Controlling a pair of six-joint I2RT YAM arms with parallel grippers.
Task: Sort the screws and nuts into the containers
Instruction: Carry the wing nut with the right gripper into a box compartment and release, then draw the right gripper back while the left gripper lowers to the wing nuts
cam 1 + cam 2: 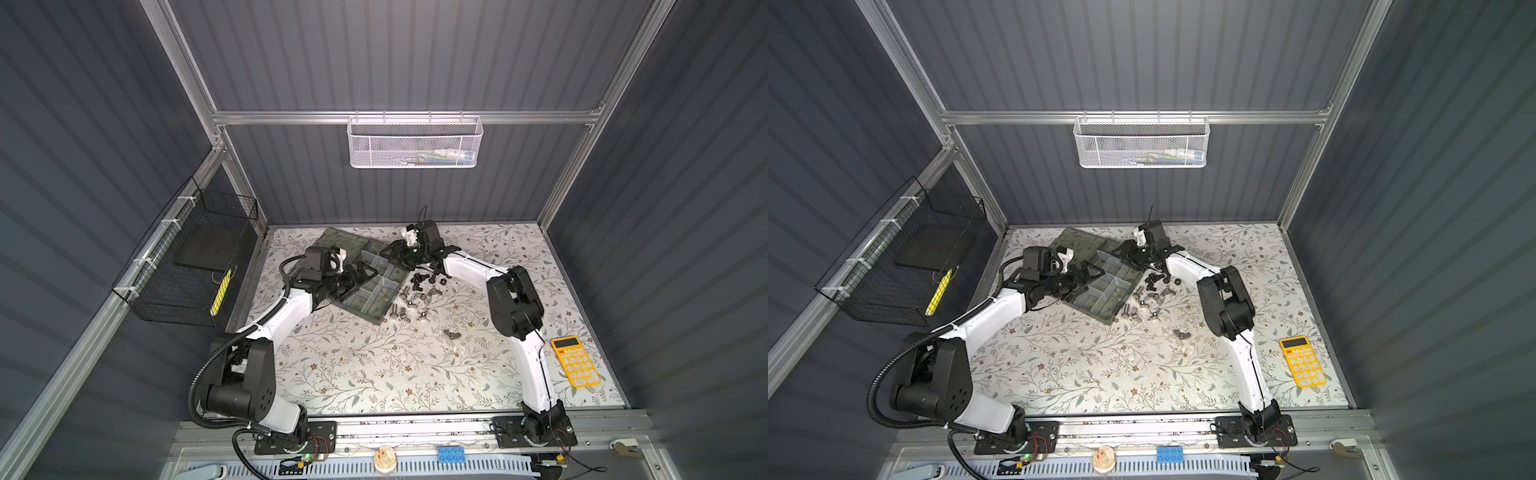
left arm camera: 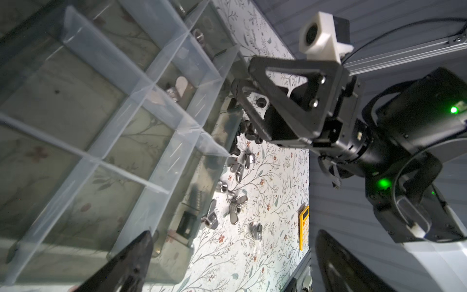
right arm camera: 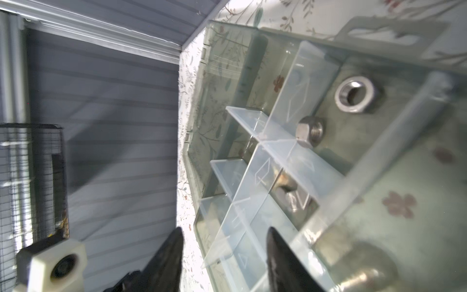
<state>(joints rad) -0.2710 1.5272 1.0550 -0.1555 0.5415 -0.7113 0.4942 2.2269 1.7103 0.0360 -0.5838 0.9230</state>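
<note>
The grey-green organizer box [image 1: 376,316] lies open at the table's far left-centre in both top views, its containers [image 2: 63,106] split by pale dividers. Loose black and silver screws and nuts [image 1: 419,291] [image 1: 1150,296] are heaped just right of it. One winged nut [image 1: 451,333] lies apart, nearer me. My right gripper [image 3: 225,232] hovers open over the box's far compartments with nothing between its fingers. Below it sit two silver nuts [image 3: 355,94] in one compartment and a winged nut [image 2: 177,91] in the neighbouring one. My left gripper [image 2: 235,242] stands wide open and empty at the box's left side [image 1: 360,272].
A yellow calculator [image 1: 575,361] lies at the right front of the table. A white mesh basket [image 1: 415,141] hangs on the back wall, a black wire basket [image 1: 187,257] on the left wall.
</note>
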